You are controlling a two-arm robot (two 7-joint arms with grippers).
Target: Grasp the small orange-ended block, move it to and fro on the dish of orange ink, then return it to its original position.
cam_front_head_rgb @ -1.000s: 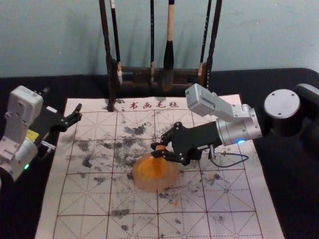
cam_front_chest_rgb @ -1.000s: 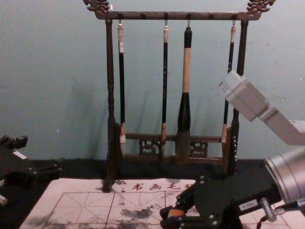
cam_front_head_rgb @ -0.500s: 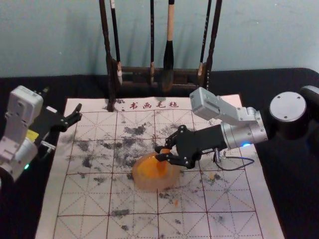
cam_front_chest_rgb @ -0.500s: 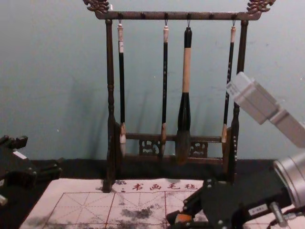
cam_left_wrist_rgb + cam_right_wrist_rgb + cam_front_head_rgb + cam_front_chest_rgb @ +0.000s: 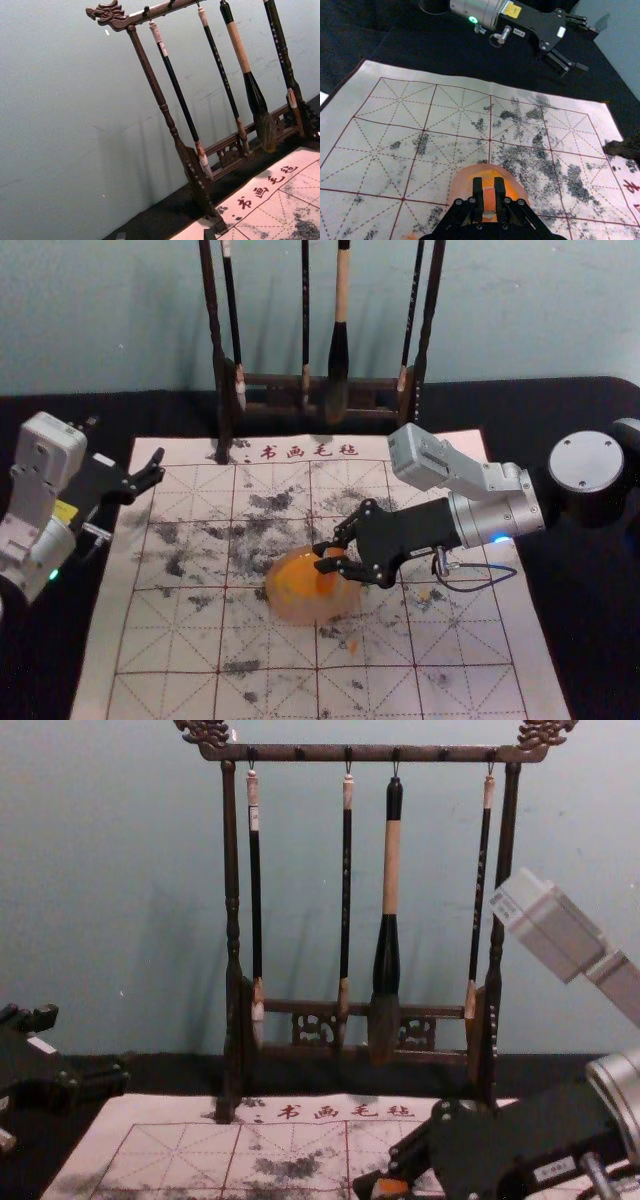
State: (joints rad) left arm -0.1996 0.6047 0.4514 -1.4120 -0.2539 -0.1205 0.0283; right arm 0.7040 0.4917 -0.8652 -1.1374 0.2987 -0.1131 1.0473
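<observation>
Over the right part of the dish of orange ink [image 5: 288,588], my right gripper [image 5: 322,557] reaches in from the right side in the head view. In the right wrist view the right gripper [image 5: 489,194] is shut on the small block [image 5: 489,201], its orange face between the two black fingertips. The dish [image 5: 461,186] lies behind and around them there; whether the block touches the ink I cannot tell. The chest view has the block's orange part [image 5: 391,1187] low at the fingertips. My left gripper [image 5: 154,467] stays parked at the left, open.
A gridded, ink-stained paper mat [image 5: 170,640] lies under the dish on the black table cloth [image 5: 575,640]. At the back stands a dark wooden rack [image 5: 232,920] with several hanging brushes, the thickest [image 5: 388,950] right of its middle.
My right gripper has shifted to the right with the block, from over the dish's middle toward its right side. The left arm and the dish have stayed still.
</observation>
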